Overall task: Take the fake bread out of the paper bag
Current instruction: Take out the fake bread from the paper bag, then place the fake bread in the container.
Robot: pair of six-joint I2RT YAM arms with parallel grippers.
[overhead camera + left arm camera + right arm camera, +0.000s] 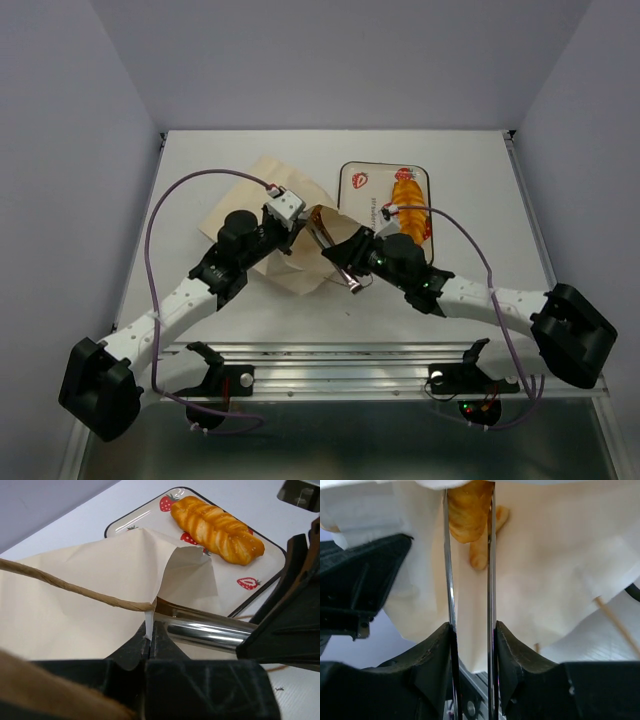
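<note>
Here, the left gripper (150, 636) has its jaws clamped on the paper bag (90, 580) at its rim. The right gripper (469, 497) reaches inside, the metal tongs in its jaws squeezing a croissant (468, 522) dead ahead between them.

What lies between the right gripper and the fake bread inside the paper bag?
Metal tongs: held in the right gripper, their arms reach into the paper bag to the fake bread. The right wrist view shows it.

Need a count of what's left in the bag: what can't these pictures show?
- Top view: inside of the paper bag, mostly covered by the bag's own paper.
- Left wrist: bag interior, behind its own folded paper.
- Right wrist: croissant in the tongs, cut off by the top edge; second pastry crossed by a blade.
</note>
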